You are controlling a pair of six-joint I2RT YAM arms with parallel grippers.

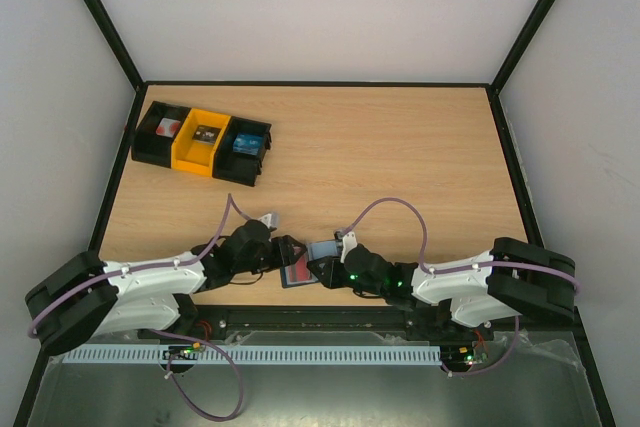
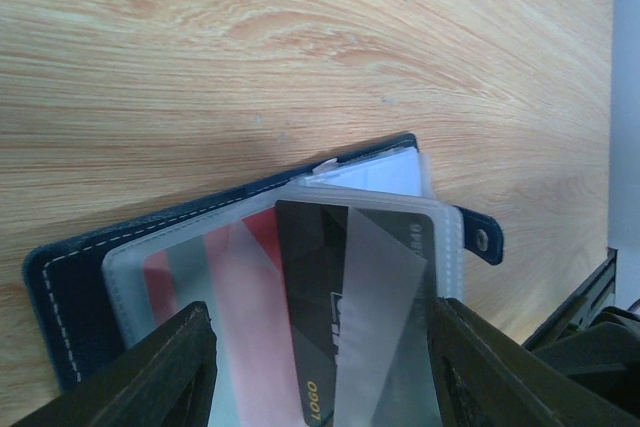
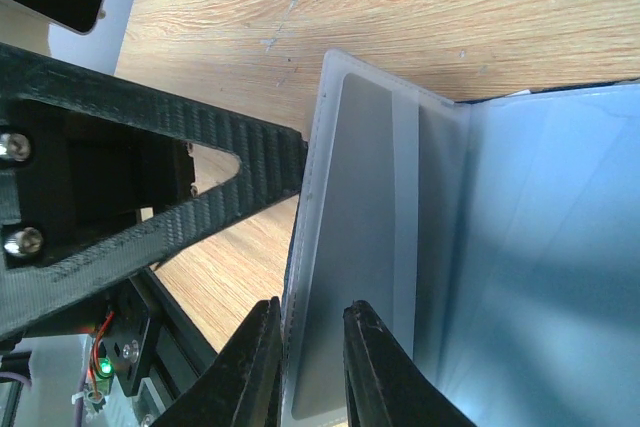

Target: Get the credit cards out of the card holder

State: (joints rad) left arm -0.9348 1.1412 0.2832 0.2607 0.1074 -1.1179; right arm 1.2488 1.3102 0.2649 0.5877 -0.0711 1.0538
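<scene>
The dark blue card holder [image 1: 298,275] lies open near the table's front edge, between both grippers. In the left wrist view its cover [image 2: 70,287] and tab [image 2: 487,237] frame clear sleeves holding a black card [image 2: 330,287] and a red card [image 2: 255,247]. My left gripper [image 2: 320,377] is open, its fingers astride the black card's sleeve without pressing it. My right gripper [image 3: 310,367] is slightly open around the edge of a clear sleeve [image 3: 350,247], lifted upright beside the pale grey-blue inner panel [image 3: 550,247].
A row of black and yellow bins [image 1: 200,142] stands at the far left of the table. The left gripper's black finger [image 3: 150,217] reaches close to the raised sleeve. The table's front edge and metal rail [image 1: 320,312] lie just in front of the holder.
</scene>
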